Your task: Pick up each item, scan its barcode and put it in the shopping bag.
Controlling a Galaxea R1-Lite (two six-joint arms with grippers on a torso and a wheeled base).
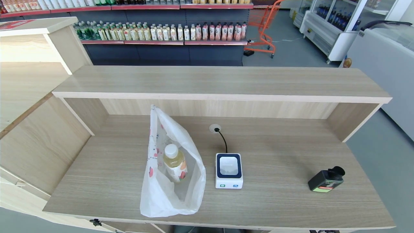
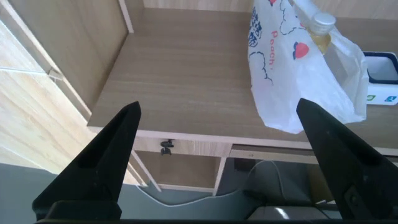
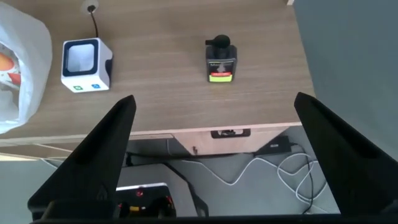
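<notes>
Wood-grain checkout counter [image 1: 275,200] is pictured with a white shopping bag [image 1: 161,194] stood open at its left, a pale drink bottle [image 1: 174,161] upright inside. A scanner [image 1: 229,170] is set just beside the bag, a black bottle [image 1: 326,179] standing well to the right. Left gripper [image 2: 219,107] and right gripper [image 3: 214,101] are held spread wide and empty off the near edge.

Wooden counter [image 1: 275,200] with bag [image 1: 161,197], scanner [image 1: 229,170], black bottle [image 1: 325,181]

The surface [image 1: 284,155] looks like matt wood grain. The shopping bag [image 1: 158,197] is thin crinkly plastic, the scanner [image 1: 229,170] glossy.
</notes>
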